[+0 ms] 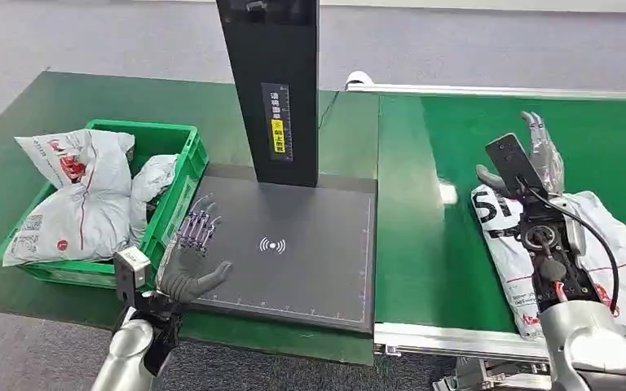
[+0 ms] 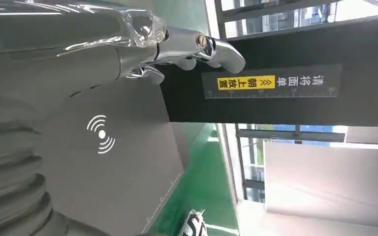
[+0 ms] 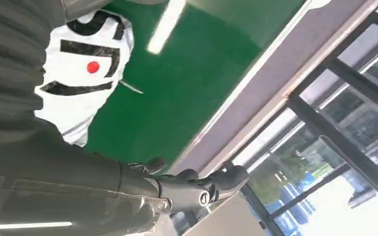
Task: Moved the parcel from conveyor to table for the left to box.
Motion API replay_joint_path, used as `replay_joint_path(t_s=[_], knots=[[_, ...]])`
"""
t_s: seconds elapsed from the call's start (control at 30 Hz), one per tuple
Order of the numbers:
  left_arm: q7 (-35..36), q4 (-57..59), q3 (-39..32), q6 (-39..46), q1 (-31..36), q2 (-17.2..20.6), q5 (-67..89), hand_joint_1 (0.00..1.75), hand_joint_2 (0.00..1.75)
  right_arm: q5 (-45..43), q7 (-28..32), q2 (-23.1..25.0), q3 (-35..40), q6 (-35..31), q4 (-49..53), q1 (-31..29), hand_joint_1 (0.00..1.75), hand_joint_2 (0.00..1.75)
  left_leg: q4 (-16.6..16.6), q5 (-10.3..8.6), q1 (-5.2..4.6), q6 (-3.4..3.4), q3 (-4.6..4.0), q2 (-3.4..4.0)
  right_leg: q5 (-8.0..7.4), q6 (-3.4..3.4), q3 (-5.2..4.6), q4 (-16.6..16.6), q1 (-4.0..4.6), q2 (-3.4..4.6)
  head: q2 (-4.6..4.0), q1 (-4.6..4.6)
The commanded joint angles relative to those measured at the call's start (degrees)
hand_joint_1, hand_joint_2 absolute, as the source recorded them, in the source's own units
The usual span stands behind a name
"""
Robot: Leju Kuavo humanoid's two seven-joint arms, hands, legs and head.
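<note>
A white parcel (image 1: 501, 236) with black lettering and a red dot lies on the green conveyor (image 1: 448, 261) at the right; the same parcel (image 3: 86, 73) appears in the right wrist view. My right hand (image 1: 538, 155) hovers over the parcel's far end with its fingers stretched out, holding nothing. My left hand (image 1: 191, 252) is open over the left edge of the dark scanner pad (image 1: 293, 244), fingers apart; the left hand (image 2: 128, 44) is also in the left wrist view above the pad's signal mark.
A green crate (image 1: 175, 175) with several white parcels stands at the left of the pad. A black scanner column (image 1: 273, 90) rises behind the pad. The conveyor's metal rail (image 1: 456, 338) runs along its near edge.
</note>
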State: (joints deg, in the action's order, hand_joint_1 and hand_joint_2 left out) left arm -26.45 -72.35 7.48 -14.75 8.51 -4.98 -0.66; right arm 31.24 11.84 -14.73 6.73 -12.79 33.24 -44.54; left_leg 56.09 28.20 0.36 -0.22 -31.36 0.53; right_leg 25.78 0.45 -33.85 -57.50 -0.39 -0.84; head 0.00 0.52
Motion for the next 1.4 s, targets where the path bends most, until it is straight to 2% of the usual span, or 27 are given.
replay_joint_path(t_s=[0.03,0.13,0.27,0.37,0.4,0.43,0.5,0.63,0.7,0.77,0.8,0.87,0.9,1.07,1.4], knots=[[0.4,0.8,-0.4,0.4,0.1,1.4,-0.1,0.00,1.75,9.6,-13.2,-4.1,1.5,0.0,-10.8,-1.3,0.00,1.75,-0.1,-0.04,0.01,0.00,0.13,-0.15,-0.02,0.00,0.17,0.1,0.01,-0.03,0.00,-0.02],[0.8,0.3,-0.6,0.1,-0.8,1.1,0.5,0.00,1.75,13.8,-18.9,-6.5,0.8,6.0,-10.8,0.7,0.00,1.75,-0.1,-0.01,0.02,0.01,0.13,-0.24,0.00,0.01,0.20,0.1,0.01,-0.09,0.00,-0.02],[1.2,-0.8,-0.9,0.4,-2.3,0.3,1.1,0.00,1.75,16.4,-22.7,-9.1,-0.9,7.1,-6.7,7.8,0.00,1.75,-0.1,0.00,0.02,0.01,0.14,-0.37,0.05,0.00,0.26,0.2,0.02,-0.24,0.00,0.00],[1.7,-1.0,-1.3,0.6,-3.0,0.0,1.7,0.00,1.75,17.4,-23.6,-10.4,-5.3,11.6,2.6,19.3,0.00,1.75,-0.2,0.02,0.06,0.00,0.18,-0.48,0.07,0.01,0.35,0.2,0.05,-0.35,0.00,0.02],[1.7,-0.8,-1.7,0.8,-3.0,0.2,1.7,0.00,1.75,17.3,-22.7,-10.2,-7.9,13.4,7.8,25.2,0.00,1.75,-0.1,0.02,0.07,0.00,0.13,-0.44,0.07,0.00,0.29,0.2,0.06,-0.33,0.00,0.00],[1.7,-1.0,-2.3,1.0,-3.4,0.2,1.8,0.00,1.75,17.8,-21.4,-9.7,-9.5,15.2,11.3,28.9,0.00,1.75,-0.2,0.01,0.12,-0.02,0.27,-0.69,0.12,-0.01,0.51,0.3,0.10,-0.54,0.00,-0.02],[1.3,-1.8,-3.4,0.7,-4.6,0.4,1.8,0.00,1.75,18.4,-20.2,-7.6,-12.2,17.6,17.5,34.5,0.00,1.75,-0.2,0.07,0.10,0.01,0.15,-0.62,0.14,0.00,0.35,0.2,0.09,-0.49,0.00,-0.02],[1.2,-3.2,-4.7,0.1,-6.0,-0.2,2.5,0.00,1.75,20.7,-22.0,-3.0,-14.9,19.4,26.6,42.3,0.00,1.75,-0.2,0.16,0.08,0.00,0.11,-0.35,0.15,-0.02,0.27,0.2,0.06,-0.21,0.00,0.02],[1.2,-2.9,-4.9,0.1,-5.9,-0.2,2.7,0.00,1.75,22.4,-22.1,-1.5,-15.8,21.3,30.2,45.9,0.00,1.75,-0.1,0.12,0.13,0.00,0.00,-0.46,0.16,-0.04,0.20,0.2,0.12,-0.38,0.00,0.02],[1.2,-2.5,-4.9,0.1,-5.7,-0.1,2.7,0.00,1.75,22.6,-21.8,-0.8,-16.3,21.2,31.6,47.9,0.00,1.75,-0.2,0.10,0.14,0.01,0.06,-0.58,0.20,-0.04,0.27,0.2,0.13,-0.47,0.00,-0.02],[1.1,-1.7,-4.8,0.1,-5.3,0.2,2.8,0.00,1.75,22.8,-20.9,-0.3,-16.9,23.6,32.9,49.5,0.00,1.75,-0.1,0.10,0.12,0.01,0.05,-0.56,0.21,-0.03,0.24,0.2,0.11,-0.46,0.00,0.02],[1.0,-1.3,-4.9,0.1,-5.1,0.2,2.8,0.00,1.75,23.2,-20.2,1.1,-17.8,23.5,32.3,49.2,0.00,1.75,-0.1,0.10,0.13,0.00,0.10,-0.61,0.22,-0.03,0.31,0.2,0.12,-0.49,0.00,0.00],[1.0,-1.6,-5.0,0.2,-5.3,0.2,2.8,0.00,1.75,23.9,-19.8,1.9,-17.9,22.8,31.7,48.1,1.75,1.75,-0.1,0.10,0.10,0.01,0.10,-0.52,0.20,-0.02,0.26,0.1,0.10,-0.43,0.00,0.00],[0.9,-2.6,-5.1,0.2,-5.9,0.3,2.8,0.00,1.75,24.4,-19.8,2.3,-17.7,22.7,30.7,46.1,1.75,1.75,-0.1,0.11,0.08,0.01,0.19,-0.23,0.16,-0.03,0.29,0.1,0.07,-0.17,0.00,0.00],[1.1,-4.3,-5.8,0.3,-7.4,0.8,1.9,0.00,1.75,21.5,-15.2,4.3,-14.3,15.6,30.1,38.6,1.75,1.75,-0.1,0.12,0.07,0.02,0.24,0.07,0.10,-0.03,0.27,0.1,0.06,0.08,0.00,0.00]])
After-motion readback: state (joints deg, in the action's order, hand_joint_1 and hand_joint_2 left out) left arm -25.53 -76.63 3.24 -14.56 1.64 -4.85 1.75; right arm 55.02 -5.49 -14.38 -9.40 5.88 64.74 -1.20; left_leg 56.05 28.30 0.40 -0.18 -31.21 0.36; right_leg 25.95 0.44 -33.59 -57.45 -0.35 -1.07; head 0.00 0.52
